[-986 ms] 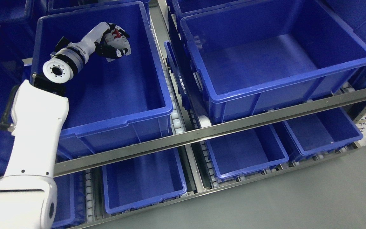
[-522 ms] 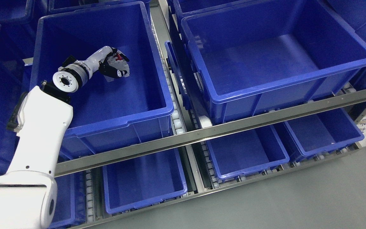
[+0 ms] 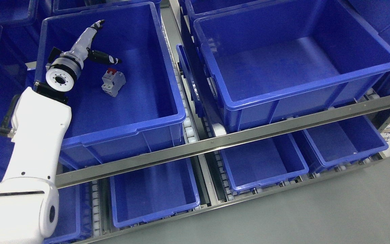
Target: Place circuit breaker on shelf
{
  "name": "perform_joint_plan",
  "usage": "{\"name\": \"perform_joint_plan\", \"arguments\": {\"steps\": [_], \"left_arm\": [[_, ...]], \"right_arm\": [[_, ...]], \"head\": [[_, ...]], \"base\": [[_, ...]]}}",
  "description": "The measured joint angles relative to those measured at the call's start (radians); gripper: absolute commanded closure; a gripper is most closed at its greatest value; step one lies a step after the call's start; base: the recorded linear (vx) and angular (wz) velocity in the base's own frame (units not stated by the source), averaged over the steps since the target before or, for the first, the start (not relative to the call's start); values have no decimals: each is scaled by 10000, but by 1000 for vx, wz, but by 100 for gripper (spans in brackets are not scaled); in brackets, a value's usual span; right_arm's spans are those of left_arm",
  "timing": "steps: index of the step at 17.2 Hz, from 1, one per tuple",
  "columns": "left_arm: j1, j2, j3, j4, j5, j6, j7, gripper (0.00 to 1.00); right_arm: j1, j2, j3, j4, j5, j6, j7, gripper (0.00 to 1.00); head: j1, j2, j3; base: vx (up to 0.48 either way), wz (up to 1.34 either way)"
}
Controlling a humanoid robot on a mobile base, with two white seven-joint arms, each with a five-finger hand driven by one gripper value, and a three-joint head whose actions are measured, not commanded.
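The circuit breaker (image 3: 113, 82) looks like matt grey plastic with a red switch, lying in a smooth, slightly glossy blue plastic bin (image 3: 154, 112), above a brushed metal shelf rail (image 3: 249, 134), beside the glossy white-shelled left arm (image 3: 36, 135).

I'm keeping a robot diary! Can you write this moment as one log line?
left hand: open, holding nothing | grey circuit breaker with red switch: on floor of upper-left blue plastic bin, apart from hand | right hand: unseen
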Motion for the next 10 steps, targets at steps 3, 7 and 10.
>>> {"name": "perform_joint_plan", "arguments": {"steps": [3, 7, 10], "left_arm": [[-58, -216, 808, -339, 524, 51, 139, 0], [143, -741, 2386, -1424, 1992, 474, 227, 0], [905, -993, 3098, -2692, 3116, 653, 341, 0]], "right_arm": [[0, 0, 0, 0, 0, 0, -7, 0], [0, 0, 0, 0, 1, 0, -12, 0], [2, 0, 0, 0, 1, 0, -14, 0]], "head": [[0, 0, 0], [0, 0, 0], [0, 0, 0]], "base": [[-22, -11], [-114, -42], [-207, 29]]}}
